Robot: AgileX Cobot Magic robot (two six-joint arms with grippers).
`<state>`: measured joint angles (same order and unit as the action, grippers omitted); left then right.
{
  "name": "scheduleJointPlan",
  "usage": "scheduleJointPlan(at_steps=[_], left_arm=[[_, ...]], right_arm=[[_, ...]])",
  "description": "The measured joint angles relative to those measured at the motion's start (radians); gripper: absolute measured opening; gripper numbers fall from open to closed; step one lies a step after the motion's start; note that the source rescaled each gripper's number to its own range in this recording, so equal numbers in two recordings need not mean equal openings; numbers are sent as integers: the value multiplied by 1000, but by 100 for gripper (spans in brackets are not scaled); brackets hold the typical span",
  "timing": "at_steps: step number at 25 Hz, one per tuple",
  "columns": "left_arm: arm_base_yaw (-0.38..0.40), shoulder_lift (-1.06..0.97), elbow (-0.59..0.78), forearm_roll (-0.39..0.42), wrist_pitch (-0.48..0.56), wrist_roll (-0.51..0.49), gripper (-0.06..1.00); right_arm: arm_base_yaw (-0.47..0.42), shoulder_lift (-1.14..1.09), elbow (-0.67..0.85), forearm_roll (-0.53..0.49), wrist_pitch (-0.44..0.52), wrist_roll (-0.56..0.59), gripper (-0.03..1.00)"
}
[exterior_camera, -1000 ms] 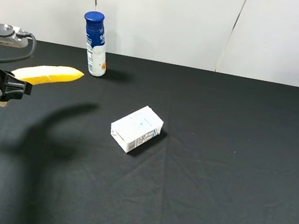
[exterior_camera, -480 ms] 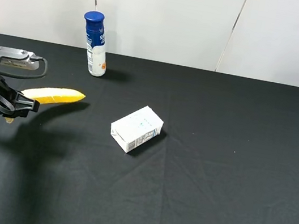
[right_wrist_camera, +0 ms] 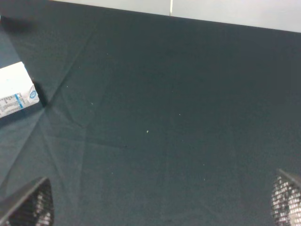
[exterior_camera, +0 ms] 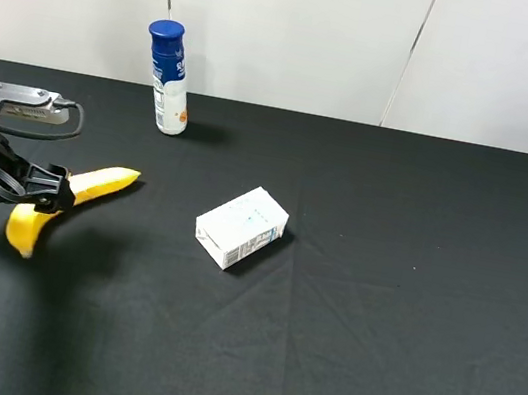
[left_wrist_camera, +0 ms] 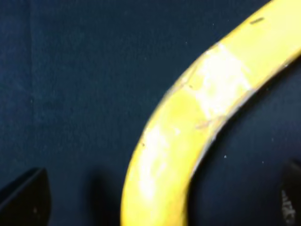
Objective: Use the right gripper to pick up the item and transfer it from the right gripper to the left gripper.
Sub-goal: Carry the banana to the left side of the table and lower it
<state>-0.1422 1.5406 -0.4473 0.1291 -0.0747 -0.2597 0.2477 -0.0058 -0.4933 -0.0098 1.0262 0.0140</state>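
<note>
Left gripper [exterior_camera: 54, 191] spread wide around banana [exterior_camera: 60, 204], banana lying on black table [exterior_camera: 374, 328] at its left side, right gripper [right_wrist_camera: 160, 207] fingers wide apart above bare cloth, white carton [exterior_camera: 241, 226] mid-table, blue-capped bottle [exterior_camera: 169, 76] behind.

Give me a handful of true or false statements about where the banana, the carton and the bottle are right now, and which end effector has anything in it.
1. The banana is at the left end effector. True.
2. The blue-capped bottle lies on its side. False: it stands upright near the table's far edge.
3. The right end effector holds the white carton. False: its fingers stand apart over bare black cloth, and the carton rests on the table.
4. The carton and the bottle are apart. True.
5. The banana touches the carton. False: black cloth shows between them.
</note>
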Motion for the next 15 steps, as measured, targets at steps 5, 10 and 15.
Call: scheduleJointPlan(at_steps=[5,10,15], left_arm=[[0,0,0,0,0,0,99],[0,0,-1,1,50,0,100],[0,-5,-70,0,277,0,100]], right_arm=[[0,0,0,0,0,0,100],[0,0,0,0,0,0,100],[0,0,0,0,0,0,100]])
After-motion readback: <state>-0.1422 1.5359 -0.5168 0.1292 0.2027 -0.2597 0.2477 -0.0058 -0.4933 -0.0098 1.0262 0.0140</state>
